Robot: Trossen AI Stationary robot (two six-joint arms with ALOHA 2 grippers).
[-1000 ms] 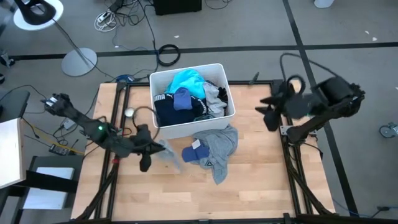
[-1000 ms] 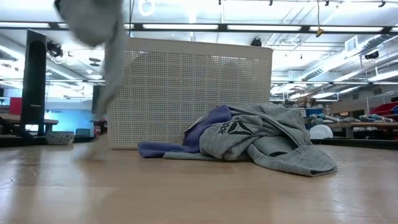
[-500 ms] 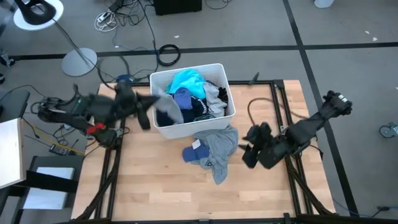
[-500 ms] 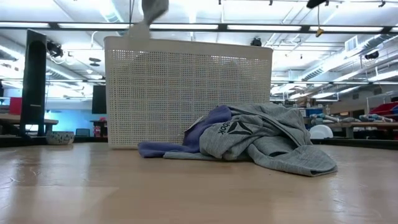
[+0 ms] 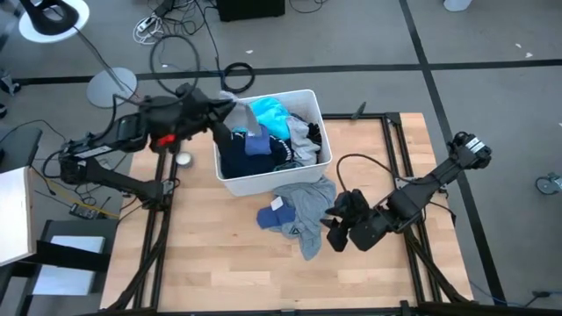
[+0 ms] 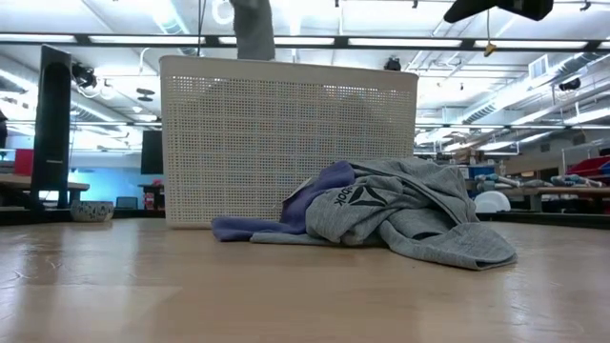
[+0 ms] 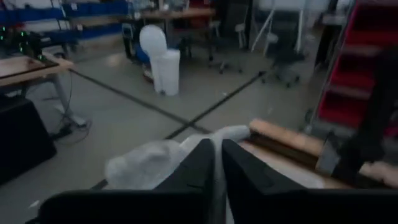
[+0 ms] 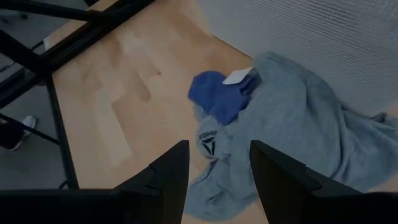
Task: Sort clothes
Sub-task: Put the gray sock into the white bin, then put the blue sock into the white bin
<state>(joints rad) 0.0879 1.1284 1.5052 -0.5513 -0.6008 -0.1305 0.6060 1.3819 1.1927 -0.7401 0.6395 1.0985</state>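
Note:
My left gripper (image 5: 226, 107) is shut on a pale grey garment (image 5: 239, 112) above the far left corner of the white bin (image 5: 263, 95). The garment also shows above the bin's rim in the low view (image 6: 253, 29). The bin holds a turquoise tee (image 5: 268, 114), a navy piece (image 5: 241, 160) and other clothes. A grey top (image 5: 309, 206) lies crumpled on the table against the bin's near wall, over a blue piece (image 5: 272, 218). My right gripper (image 5: 336, 230) is open and empty, above the table just right of the grey top (image 8: 292, 124). My left gripper pinches the pale grey garment (image 7: 186, 155) between its two shut fingers (image 7: 245, 177). The cloth bunches out past the fingertips; one layer or several, I cannot tell. The garment is lifted clear of the table and hangs over the bin's far left corner.
The white bin (image 6: 286, 143) stands at the table's far middle. Bare wooden table (image 5: 228, 263) lies to the near left of the clothes. Black frame rails run along the table's left and right edges (image 5: 413, 254). A small round object (image 5: 183, 159) lies left of the bin.
My left gripper has risen from the table's left, near the bin's near left corner, and gone toward the far edge, carrying the grey garment clear up over the bin's far left corner. My right gripper has swung from the right edge down toward the grey top.

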